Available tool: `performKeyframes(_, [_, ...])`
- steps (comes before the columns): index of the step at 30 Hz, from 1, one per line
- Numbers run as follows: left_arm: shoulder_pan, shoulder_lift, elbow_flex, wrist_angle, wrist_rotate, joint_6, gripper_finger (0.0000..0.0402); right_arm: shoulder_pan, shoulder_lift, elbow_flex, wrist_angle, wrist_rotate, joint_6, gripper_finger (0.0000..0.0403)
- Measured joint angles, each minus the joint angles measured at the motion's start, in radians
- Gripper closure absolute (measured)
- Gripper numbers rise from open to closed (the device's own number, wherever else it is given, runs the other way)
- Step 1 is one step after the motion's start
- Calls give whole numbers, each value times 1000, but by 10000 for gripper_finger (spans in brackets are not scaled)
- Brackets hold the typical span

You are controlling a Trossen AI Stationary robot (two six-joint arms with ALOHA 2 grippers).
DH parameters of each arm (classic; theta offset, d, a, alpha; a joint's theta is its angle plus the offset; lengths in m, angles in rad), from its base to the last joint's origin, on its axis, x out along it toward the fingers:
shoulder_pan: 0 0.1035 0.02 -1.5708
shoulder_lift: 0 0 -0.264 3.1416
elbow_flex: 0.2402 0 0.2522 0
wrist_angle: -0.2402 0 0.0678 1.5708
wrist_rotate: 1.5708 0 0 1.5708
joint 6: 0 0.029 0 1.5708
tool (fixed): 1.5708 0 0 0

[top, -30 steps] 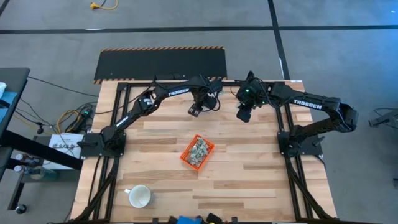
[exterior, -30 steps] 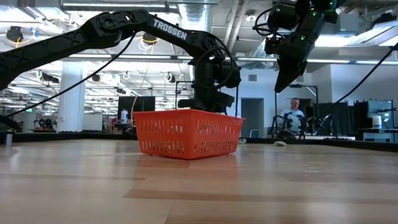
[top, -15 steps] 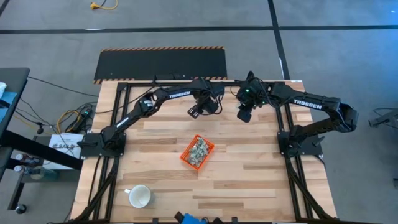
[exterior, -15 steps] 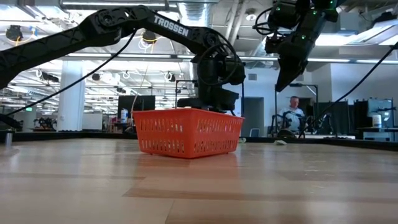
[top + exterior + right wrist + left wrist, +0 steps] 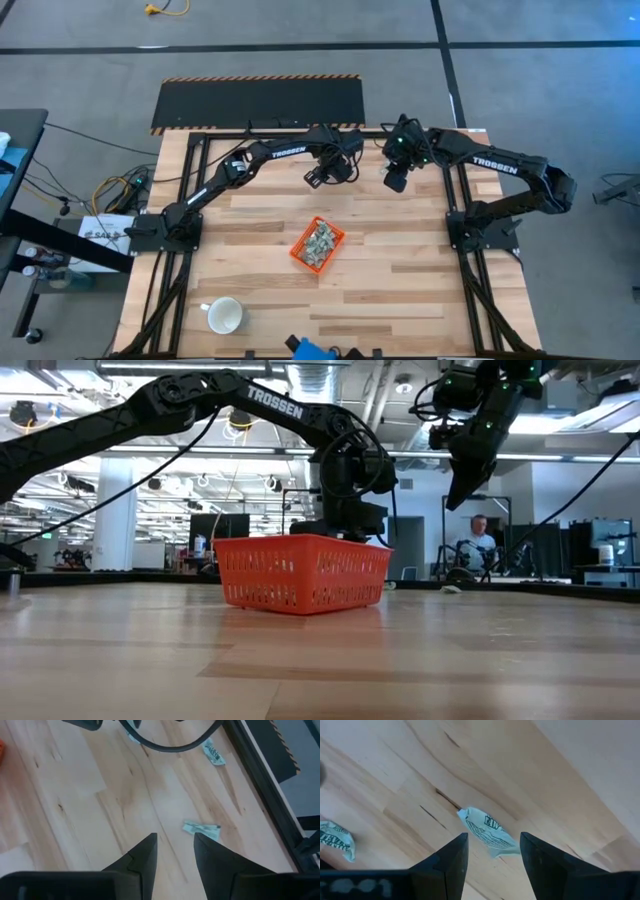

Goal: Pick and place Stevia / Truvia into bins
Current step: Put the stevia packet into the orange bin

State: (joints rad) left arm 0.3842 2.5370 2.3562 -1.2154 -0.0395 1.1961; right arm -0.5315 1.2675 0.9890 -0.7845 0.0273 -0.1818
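— Where are your sachets?

— Many sit in the orange bin at mid-table, long axis slanted across the boards. One loose sachet lies flat just ahead of your left gripper, lengthwise on a diagonal; its fingers are parted and empty.

— And the right gripper?

— Parted too, holding nothing, above another sachet. A third sachet is cut off at the picture's edge.
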Motion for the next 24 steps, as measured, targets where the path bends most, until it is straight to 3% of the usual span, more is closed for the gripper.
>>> performKeyframes(9, [12, -2, -25, 87, 88, -7, 233, -39, 0, 0, 8, 0, -13, 280])
performKeyframes(24, [15, 18, -47, 142, 58, -40, 247, -54, 0, 0, 14, 0, -12, 280])
